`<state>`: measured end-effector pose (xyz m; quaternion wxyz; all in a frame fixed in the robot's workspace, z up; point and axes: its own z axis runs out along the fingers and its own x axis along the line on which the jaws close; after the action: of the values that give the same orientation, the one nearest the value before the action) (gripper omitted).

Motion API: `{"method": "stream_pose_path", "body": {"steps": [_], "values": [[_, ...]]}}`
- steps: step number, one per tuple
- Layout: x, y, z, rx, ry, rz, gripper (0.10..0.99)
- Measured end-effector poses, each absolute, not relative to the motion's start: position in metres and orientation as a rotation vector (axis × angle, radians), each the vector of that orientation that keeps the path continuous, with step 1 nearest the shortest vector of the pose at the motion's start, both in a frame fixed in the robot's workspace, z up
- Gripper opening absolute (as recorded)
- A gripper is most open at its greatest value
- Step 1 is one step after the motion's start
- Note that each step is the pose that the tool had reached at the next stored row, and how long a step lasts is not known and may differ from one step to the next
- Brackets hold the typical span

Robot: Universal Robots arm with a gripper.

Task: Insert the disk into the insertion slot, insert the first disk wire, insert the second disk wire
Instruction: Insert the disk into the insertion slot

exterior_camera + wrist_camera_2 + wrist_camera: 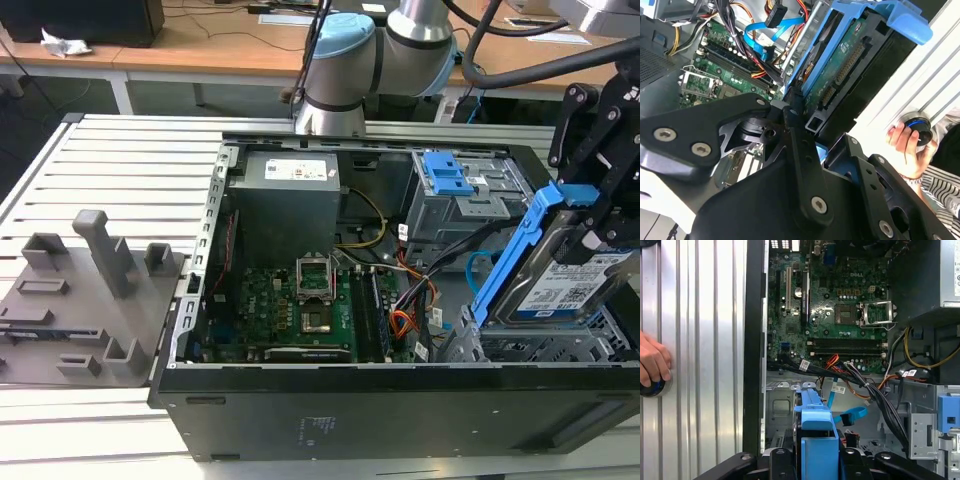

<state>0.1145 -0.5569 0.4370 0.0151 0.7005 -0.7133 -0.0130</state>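
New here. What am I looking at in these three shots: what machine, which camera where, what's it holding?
One robot arm with a black pincer works over an open black computer case on a slatted metal table. The exterior view looks on from off the arm; both wrist views ride on it. The pincer grips a silver disk in a bright blue plastic carrier frame, tilted above the grey perforated drive cage, not seated. A person's hand rests on a round button.

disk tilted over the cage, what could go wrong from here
The disk, held tilted by the gripper, could catch on the rim of the insertion slot rather than slide in. The second disk wire loops beside the slot and might get pinched. A person's hand rests near the case.
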Motion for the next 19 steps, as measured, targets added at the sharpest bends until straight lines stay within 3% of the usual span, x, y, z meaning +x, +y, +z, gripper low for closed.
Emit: {"method": "stream_pose_path", "body": {"steps": [19], "values": [[0.117, -0.553, 0.412, 2.18, -2.22, -0.04, 0.365]]}}
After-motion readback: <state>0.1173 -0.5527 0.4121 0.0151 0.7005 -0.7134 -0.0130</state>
